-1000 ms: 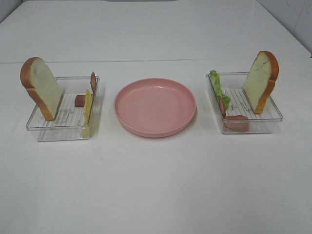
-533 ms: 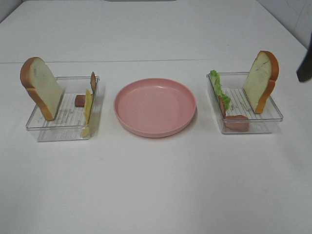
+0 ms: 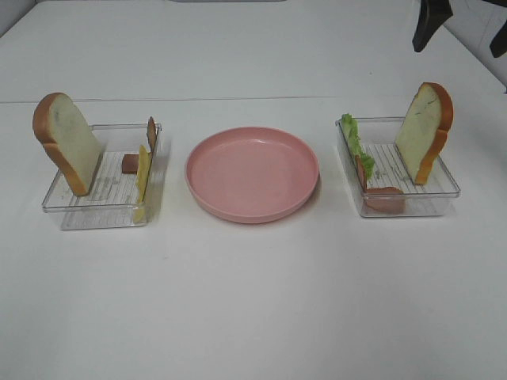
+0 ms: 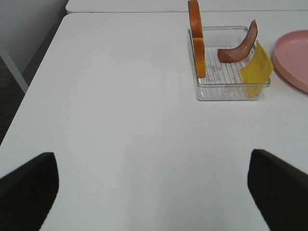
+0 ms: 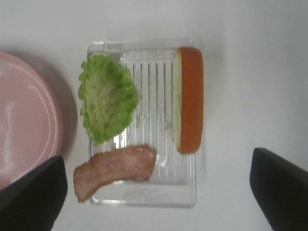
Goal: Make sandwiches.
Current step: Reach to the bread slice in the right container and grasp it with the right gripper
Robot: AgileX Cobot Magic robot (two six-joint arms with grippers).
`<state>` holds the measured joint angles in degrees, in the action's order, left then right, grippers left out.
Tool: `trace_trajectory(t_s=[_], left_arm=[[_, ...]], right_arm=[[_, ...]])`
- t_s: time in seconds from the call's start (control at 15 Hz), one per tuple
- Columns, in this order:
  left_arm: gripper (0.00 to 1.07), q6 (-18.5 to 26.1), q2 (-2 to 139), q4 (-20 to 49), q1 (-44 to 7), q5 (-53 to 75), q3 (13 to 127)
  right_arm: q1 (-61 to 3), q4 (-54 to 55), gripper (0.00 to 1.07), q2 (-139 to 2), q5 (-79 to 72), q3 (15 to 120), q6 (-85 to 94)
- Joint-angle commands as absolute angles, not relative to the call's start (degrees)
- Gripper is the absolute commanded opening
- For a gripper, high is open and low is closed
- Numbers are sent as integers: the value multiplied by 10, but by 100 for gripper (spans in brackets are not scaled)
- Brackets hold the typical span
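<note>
Clear plastic, ridged inside, makes the left tray (image 3: pixel 101 212) and right tray (image 3: pixel 445 188) flanking the pink plate (image 3: pixel 252 207). Each props its food on edge, probably so fingers can slip either side: left bread slice (image 3: pixel 67 142), cheese (image 3: pixel 142 174) and a meat strip (image 3: pixel 151 133); right bread slice (image 3: pixel 424 131), lettuce (image 3: pixel 355 142) and more meat (image 3: pixel 384 196). The right gripper (image 3: pixel 458 47) hangs above its tray, jaws spread and empty. The left gripper (image 4: pixel 154 192), equally wide, waits well back. White matte table (image 3: pixel 253 301), with pale wall beyond.
</note>
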<state>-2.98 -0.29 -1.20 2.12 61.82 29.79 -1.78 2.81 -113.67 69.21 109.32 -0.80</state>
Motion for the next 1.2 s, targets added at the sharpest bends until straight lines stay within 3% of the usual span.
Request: trace_trajectory(t_s=[0.07, 0.27, 0.8, 0.87, 0.93, 1.0, 1.07, 1.13, 1.2], left_arm=[[102, -31, -11, -14, 19, 616, 296], [102, -31, -11, -14, 19, 616, 296], [102, -31, -11, -14, 19, 616, 296], [102, -31, -11, -14, 19, 616, 296], [102, -31, -11, -14, 19, 616, 296], [102, -31, -11, -14, 19, 616, 296], [102, -31, -11, -14, 19, 616, 296], [102, -31, -11, -14, 19, 616, 296], [102, -31, -11, -14, 19, 616, 296]], right_arm=[[14, 48, 99, -1206, 761, 1155, -4], [43, 90, 98, -1233, 761, 1155, 6], [41, 130, 98, -1322, 761, 1155, 32], [41, 133, 93, -1326, 761, 1155, 38], [41, 135, 80, -1328, 761, 1155, 41], [41, 133, 62, -1328, 761, 1155, 41], [41, 131, 51, -1328, 761, 1155, 41], [41, 129, 30, -1328, 761, 1155, 41], [41, 129, 27, -1328, 761, 1155, 41]])
